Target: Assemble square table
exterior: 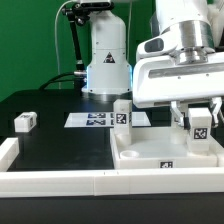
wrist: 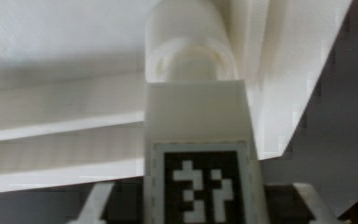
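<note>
No letters, numbers or brand names can be read. The only signs are a triangular warning label on the robot base and black-and-white square tags. By the exterior view's sides, one stands on the left leg (exterior: 25,122), one on the middle leg (exterior: 121,114), one on the right leg (exterior: 200,126), one on the near rim of the top (exterior: 167,164), and several on the marker board (exterior: 95,119). The wrist view shows the right leg (wrist: 197,120) close up, its blocky tag partly cut off. A small dark mark on the robot base (exterior: 108,68) is too small to read.
</note>
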Controlling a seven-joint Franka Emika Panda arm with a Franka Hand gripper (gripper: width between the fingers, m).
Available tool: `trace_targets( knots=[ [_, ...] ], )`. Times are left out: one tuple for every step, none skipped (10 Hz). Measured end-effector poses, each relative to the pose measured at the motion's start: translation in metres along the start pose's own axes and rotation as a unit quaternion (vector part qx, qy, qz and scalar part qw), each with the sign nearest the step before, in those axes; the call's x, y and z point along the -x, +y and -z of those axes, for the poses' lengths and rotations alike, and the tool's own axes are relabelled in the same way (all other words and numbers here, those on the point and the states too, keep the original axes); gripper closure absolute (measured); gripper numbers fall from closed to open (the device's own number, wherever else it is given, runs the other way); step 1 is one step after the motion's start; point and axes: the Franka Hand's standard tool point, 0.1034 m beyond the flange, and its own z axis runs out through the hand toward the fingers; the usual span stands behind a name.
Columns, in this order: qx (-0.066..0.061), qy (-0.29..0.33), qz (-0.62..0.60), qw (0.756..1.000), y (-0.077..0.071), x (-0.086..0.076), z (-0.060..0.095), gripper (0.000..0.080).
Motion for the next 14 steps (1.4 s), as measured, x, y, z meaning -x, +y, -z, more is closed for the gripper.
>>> trace_targets(
  knots=[
    [0.0,-0.001,0.0,1.0,0.0,0.0,0.0,0.0508],
    [-0.002,-0.01,0.0,1.0,-0.001,0.001,-0.001,0.0508],
    [-0.003,-0.02,-0.001,1.0,-0.001,0.005,-0.002,0.0464],
    [-0.003,-0.02,-0.001,1.0,-0.001,0.005,-0.002,0.0242],
    [-0.003,-0.02,-0.001,1.0,-0.001,0.005,-0.002,0.0242],
    [-0.003,-0.02,-0.001,1.0,-0.001,0.005,-0.002,0.017],
    [-0.003,-0.02,-0.001,1.0,-0.001,0.006,-0.003,0.017],
    [-0.003,-0.021,-0.001,1.0,0.0,0.006,-0.003,0.0156],
    [-0.003,-0.021,-0.001,1.0,0.0,0.006,-0.003,0.0151],
    [-0.002,-0.021,-0.001,1.0,0.0,0.006,-0.003,0.0151],
    [-0.003,-0.021,-0.001,1.0,-0.001,0.006,-0.003,0.015],
    [-0.007,-0.032,-0.001,0.999,-0.003,0.003,0.003,0.015],
    [-0.01,-0.032,-0.002,0.999,-0.002,-0.004,0.013,0.015],
    [-0.013,-0.035,-0.003,0.999,-0.003,-0.006,0.017,0.015]
  ],
)
